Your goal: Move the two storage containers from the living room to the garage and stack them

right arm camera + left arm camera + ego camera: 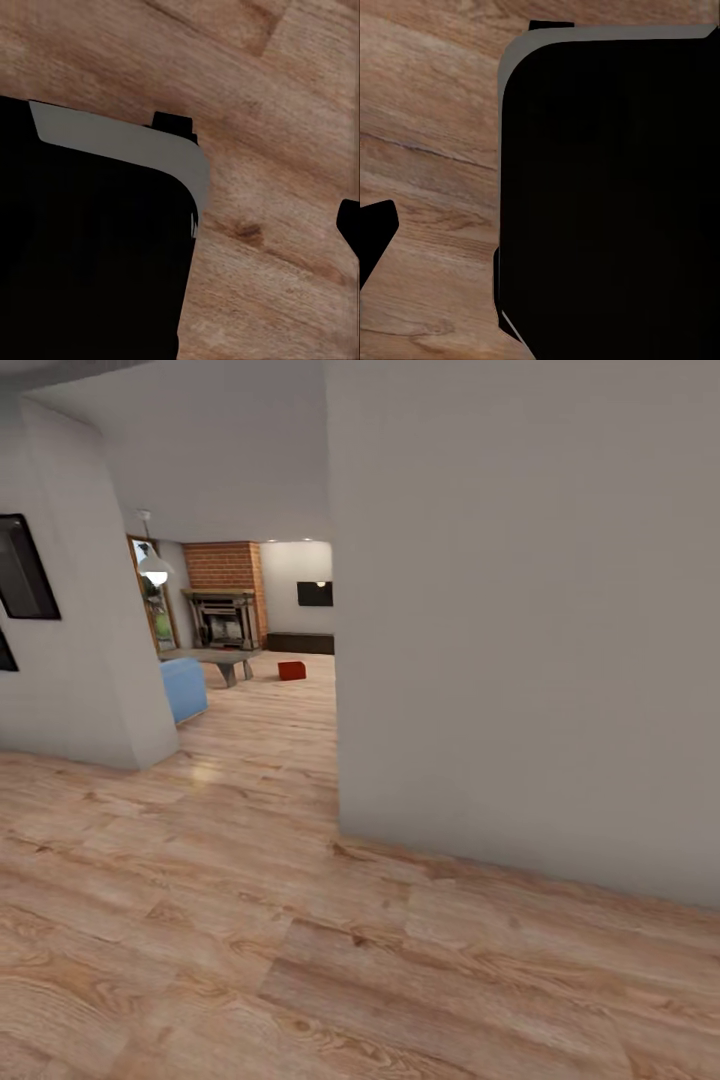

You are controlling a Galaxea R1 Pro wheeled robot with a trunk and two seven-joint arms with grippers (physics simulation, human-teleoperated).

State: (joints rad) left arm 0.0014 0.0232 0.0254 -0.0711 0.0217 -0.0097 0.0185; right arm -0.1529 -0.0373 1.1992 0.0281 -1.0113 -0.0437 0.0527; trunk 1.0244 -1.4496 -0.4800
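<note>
Far down the opening into the living room (250, 660), one orange-red storage container (291, 670) sits on the light wood planks near a low table (226, 658), well away from me. The garage is out of view. In the left wrist view a dark fingertip (375, 241) pokes in at the picture's edge over the wood floor. A dark fingertip (349, 225) likewise shows at the edge of the right wrist view. The gaps between the fingers are cut off, and nothing is seen held.
A big white wall (520, 620) stands close on the right and a white wall corner (90, 660) on the left, with a passage between. Beyond are a blue sofa (183, 688), a brick fireplace (225, 605) and a wall TV (315, 593). A black rounded robot body (607, 195) fills much of both wrist views.
</note>
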